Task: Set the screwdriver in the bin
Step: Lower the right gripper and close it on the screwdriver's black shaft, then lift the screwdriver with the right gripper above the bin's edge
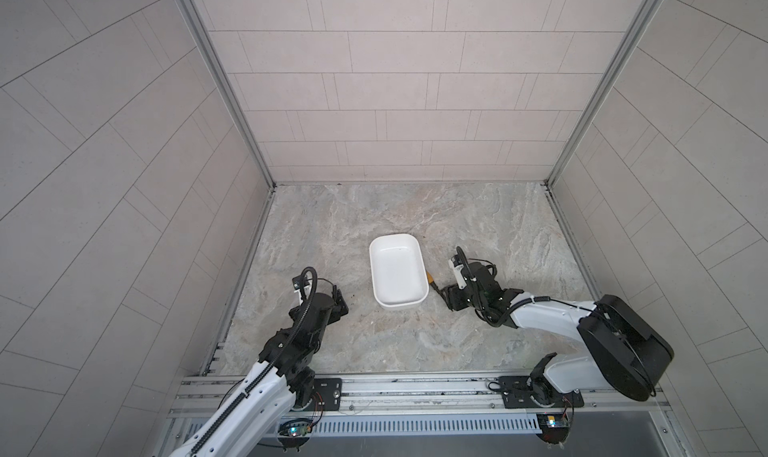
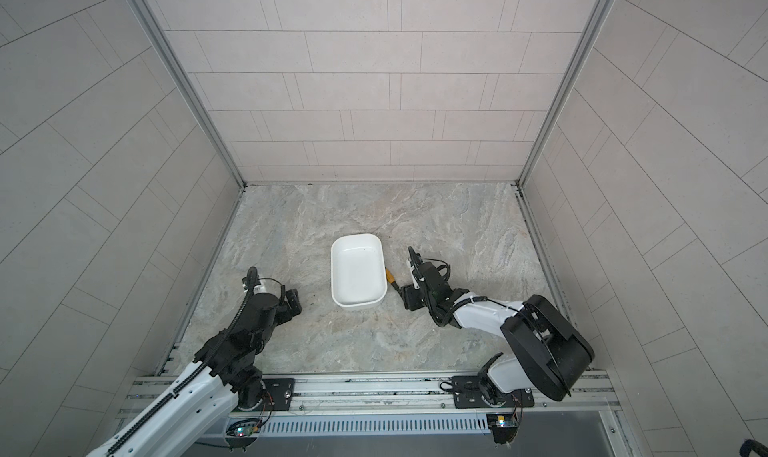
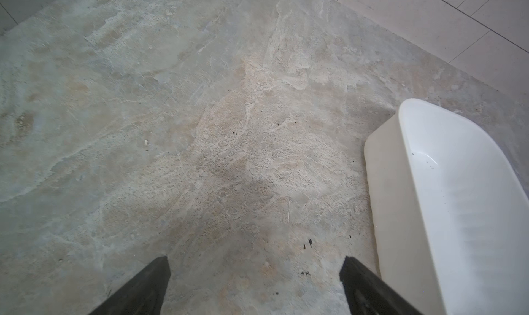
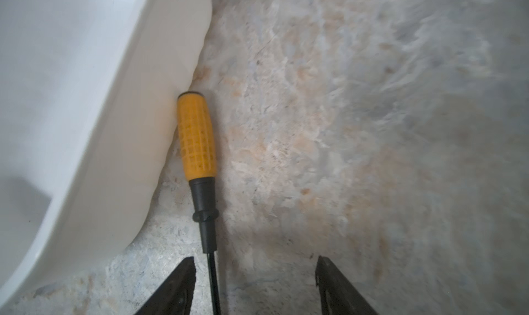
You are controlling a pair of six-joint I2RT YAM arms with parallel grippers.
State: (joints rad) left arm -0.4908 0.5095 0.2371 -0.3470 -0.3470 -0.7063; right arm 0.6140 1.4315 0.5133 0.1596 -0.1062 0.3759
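Screwdriver (image 4: 196, 136) — yellow handle against bin (image 4: 86, 98), shaft between right fingers (image 4: 171, 295)

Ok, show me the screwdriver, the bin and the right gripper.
screwdriver (image 4: 197, 139): right wrist view, middle of its yellow handle.
bin (image 1: 397, 272): in a top view, bare inside floor.
right gripper (image 4: 254, 259): right wrist view, midway between its fingertips, which stand apart on either side of the shaft.

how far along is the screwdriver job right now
Nothing is done yet: the bin is empty and the screwdriver lies on the table beside its outer wall. In hand: the right gripper has its jaws open either side of the shaft, not yet gripping. Still to do: grip, lift, drop it in.
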